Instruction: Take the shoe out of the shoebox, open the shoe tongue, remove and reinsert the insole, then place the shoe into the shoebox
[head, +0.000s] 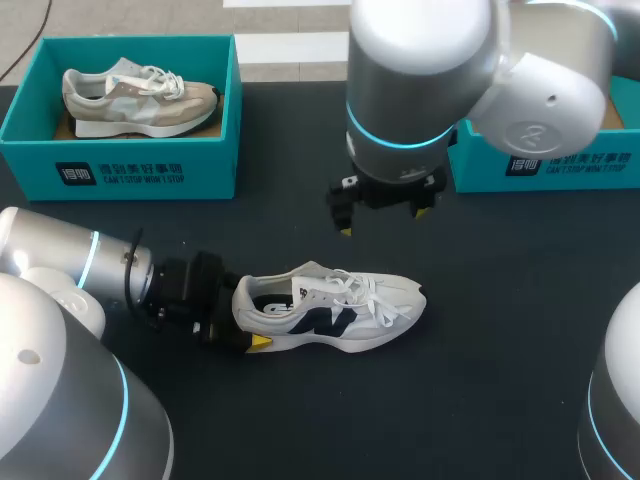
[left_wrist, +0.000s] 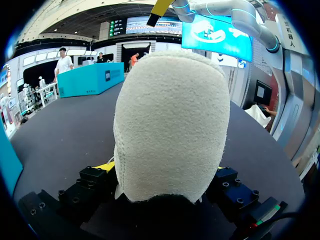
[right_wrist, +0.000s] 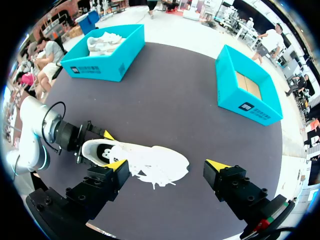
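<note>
A white shoe (head: 340, 305) with a dark side logo lies on its sole mid-table, toe to the right. My left gripper (head: 245, 316) holds its heel, one yellow-tipped finger on each side. The left wrist view is filled by the fuzzy white heel (left_wrist: 172, 125), wedged between the finger blocks of the left gripper (left_wrist: 162, 171). My right gripper (head: 384, 220) hangs open above the table just behind the shoe, holding nothing. From the right wrist, the shoe (right_wrist: 150, 161) lies below the spread right gripper (right_wrist: 167, 167), and the left gripper (right_wrist: 92, 149) is at its heel.
A teal shoebox (head: 120, 170) at the back left holds a beige shoe (head: 135, 98). A second teal box (head: 560, 165) at the back right is partly hidden by my right arm; from the right wrist this box (right_wrist: 245, 107) shows only a cardboard floor.
</note>
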